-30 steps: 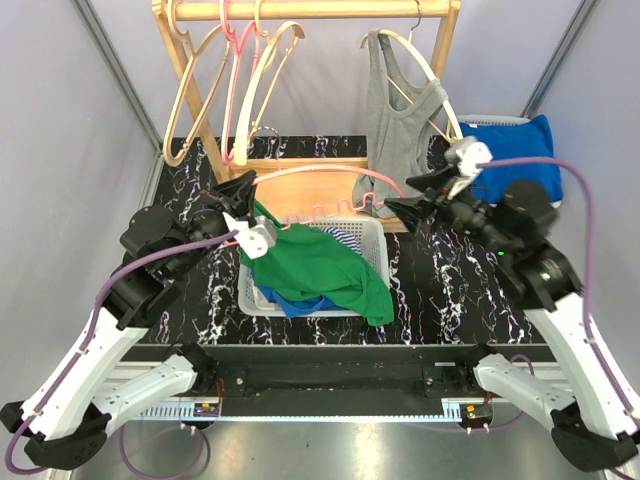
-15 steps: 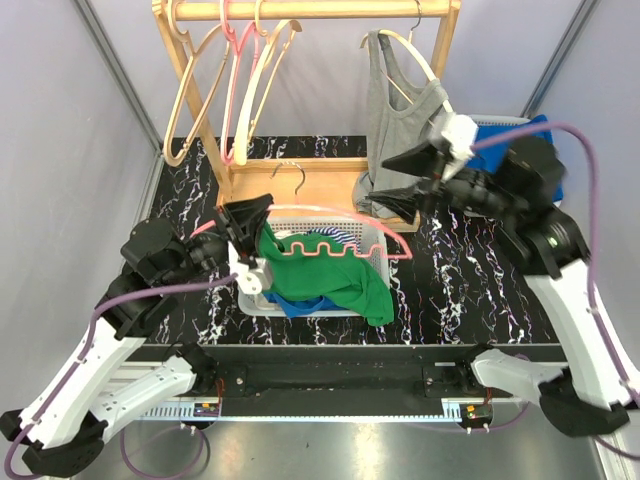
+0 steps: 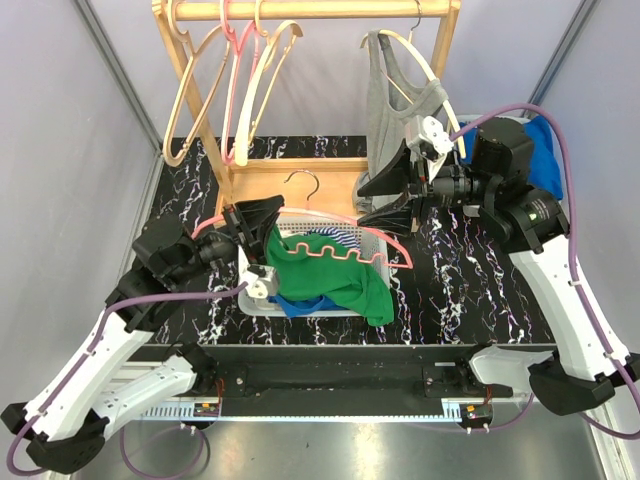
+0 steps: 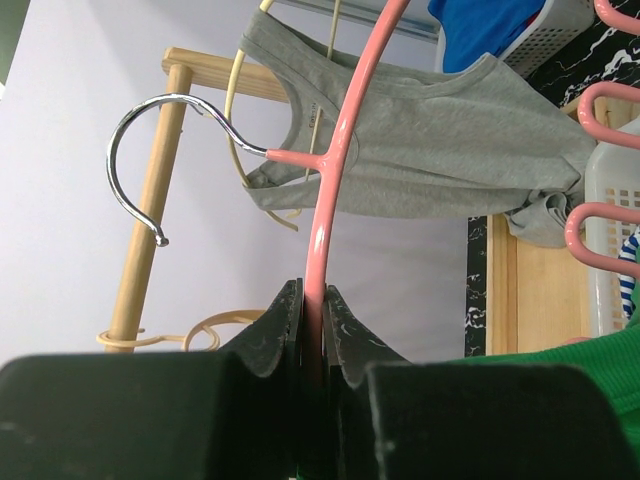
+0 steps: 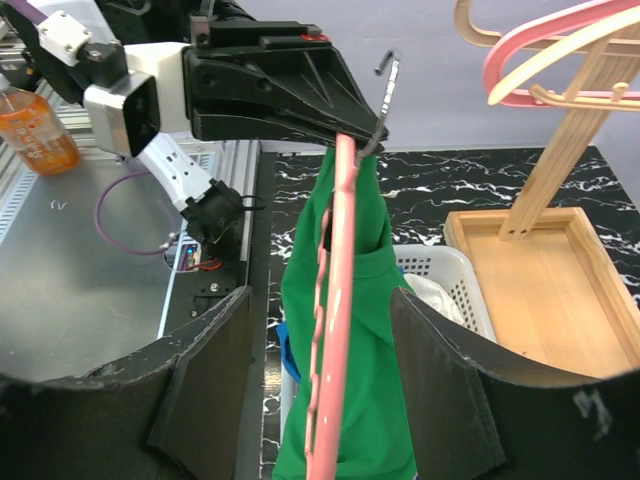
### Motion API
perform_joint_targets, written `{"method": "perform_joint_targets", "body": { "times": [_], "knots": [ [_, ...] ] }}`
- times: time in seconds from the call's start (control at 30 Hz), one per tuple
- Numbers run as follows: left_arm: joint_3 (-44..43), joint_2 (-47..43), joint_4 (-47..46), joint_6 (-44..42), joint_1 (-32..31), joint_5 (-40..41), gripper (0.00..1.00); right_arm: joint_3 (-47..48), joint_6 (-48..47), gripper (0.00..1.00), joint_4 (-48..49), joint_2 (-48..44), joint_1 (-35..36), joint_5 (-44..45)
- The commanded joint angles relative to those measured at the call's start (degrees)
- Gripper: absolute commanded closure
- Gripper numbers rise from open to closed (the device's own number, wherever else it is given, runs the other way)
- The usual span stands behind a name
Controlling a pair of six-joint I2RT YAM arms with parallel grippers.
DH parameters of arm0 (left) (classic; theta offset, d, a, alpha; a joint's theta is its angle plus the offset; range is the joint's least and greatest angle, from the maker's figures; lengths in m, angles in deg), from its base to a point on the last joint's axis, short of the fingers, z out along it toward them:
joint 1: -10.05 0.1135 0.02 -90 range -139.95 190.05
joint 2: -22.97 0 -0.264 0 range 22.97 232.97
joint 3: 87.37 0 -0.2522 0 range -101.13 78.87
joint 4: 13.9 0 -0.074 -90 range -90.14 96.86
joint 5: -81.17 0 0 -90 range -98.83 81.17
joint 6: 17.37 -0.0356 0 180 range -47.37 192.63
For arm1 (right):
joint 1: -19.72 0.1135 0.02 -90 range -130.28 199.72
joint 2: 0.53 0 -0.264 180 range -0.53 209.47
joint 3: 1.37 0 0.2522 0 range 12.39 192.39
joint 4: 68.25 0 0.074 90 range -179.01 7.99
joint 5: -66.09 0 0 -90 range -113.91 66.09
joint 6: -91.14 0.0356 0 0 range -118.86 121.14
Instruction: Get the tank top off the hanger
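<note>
My left gripper [image 3: 268, 208] [image 4: 313, 300] is shut on the rim of a pink hanger [image 3: 330, 212] [image 4: 335, 150] [image 5: 335, 330], which it holds level above the basket. A green tank top [image 3: 330, 270] [image 5: 370, 330] still drapes from that hanger near the left gripper, and its lower part spills over the basket's front. My right gripper [image 3: 363, 208] [image 5: 320, 300] is open at the hanger's other end. In the right wrist view the hanger and the green cloth run between its fingers without touching them.
A white basket [image 3: 378, 242] [image 5: 452, 272] of clothes sits under the hanger. Behind it stands a wooden rack [image 3: 300, 10] with several empty hangers and a grey tank top [image 3: 395, 120] [image 4: 450, 140]. A blue cloth [image 3: 545, 150] lies in a bin at the back right.
The left arm has brought the pink hanger and green tank top nearer, over the basket. The right gripper has swung up and left, now facing the hanger's end, jaws slightly narrower.
</note>
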Motion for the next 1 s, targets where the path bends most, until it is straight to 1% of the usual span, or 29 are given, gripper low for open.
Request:
{"method": "perform_joint_targets", "body": {
  "times": [0.0, 0.2, 0.57, 0.67, 0.77, 0.8, 0.9, 0.97],
  "knots": [
    [-3.0, 1.1, -7.5, -0.4, -0.3, -1.9, 1.00, 0.7, 0.7, 0.35, -0.9, 0.3, 0.9, -2.6],
    [-6.0, 4.3, -9.9, 0.9, -0.3, -1.9, 1.00, 1.7, -1.0, 0.36, -3.4, 2.2, 1.7, 0.7],
    [-6.7, 3.7, -10.0, -0.5, -1.3, -2.4, 1.00, 1.4, -1.4, 0.38, -3.4, 2.9, 1.8, 1.3],
    [-7.5, 4.4, -9.9, -0.5, -1.5, -2.1, 1.00, 1.4, -1.0, 0.42, -3.3, 3.4, 1.8, 1.2],
    [-8.3, 5.0, -10.0, -0.6, -1.7, -1.9, 1.00, 1.4, -0.7, 0.48, -3.1, 3.5, 1.9, 1.8],
    [-8.5, 5.1, -10.1, -0.6, -1.9, -1.8, 1.00, 1.3, -0.5, 0.51, -3.1, 3.4, 1.8, 1.8],
    [-8.8, 5.4, -11.0, 0.3, -2.0, -1.0, 1.00, 0.7, -0.1, 0.57, -2.4, 3.3, 1.9, 2.6],
    [-9.5, 5.5, -11.0, 1.2, -2.0, -0.6, 1.00, 0.0, 0.4, 0.63, -1.5, 2.8, 1.8, 3.2]
  ]
}}
